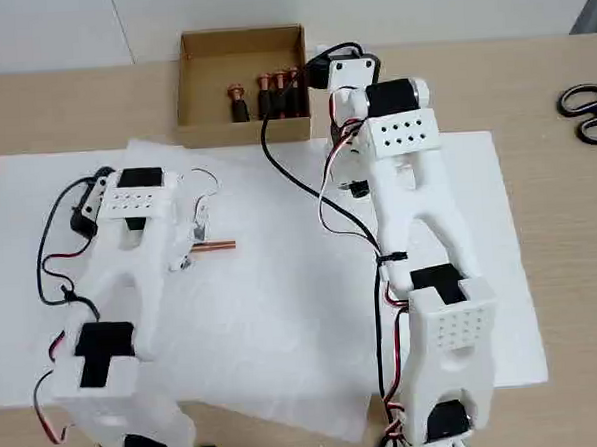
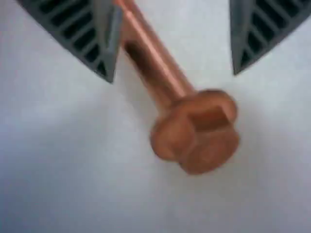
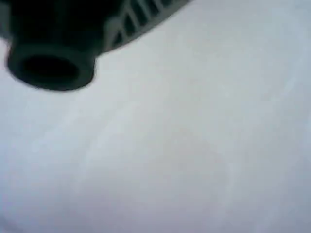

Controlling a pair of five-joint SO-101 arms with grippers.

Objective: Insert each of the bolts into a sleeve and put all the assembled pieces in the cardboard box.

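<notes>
A copper bolt [image 1: 213,247] lies flat on the white paper [image 1: 285,344], its hex head [image 2: 197,133] toward the camera in the left wrist view. My left gripper [image 1: 199,234] hangs low over it, open, with the bolt's shaft [image 2: 155,68] between the fingers and close against one fingertip [image 2: 109,68]. My right gripper [image 1: 355,185] is stretched out toward the box and shut on a black sleeve [image 3: 51,68], whose open end hangs just above the paper; one ribbed finger [image 3: 141,19] shows beside it. The cardboard box [image 1: 196,84] at the back holds several assembled pieces [image 1: 267,95].
Scissors [image 1: 588,108] lie on the wooden table at the far right. Cables [image 1: 307,193] run from the box area across the paper between the arms. The paper between the two arms is bare but for the cables and the bolt.
</notes>
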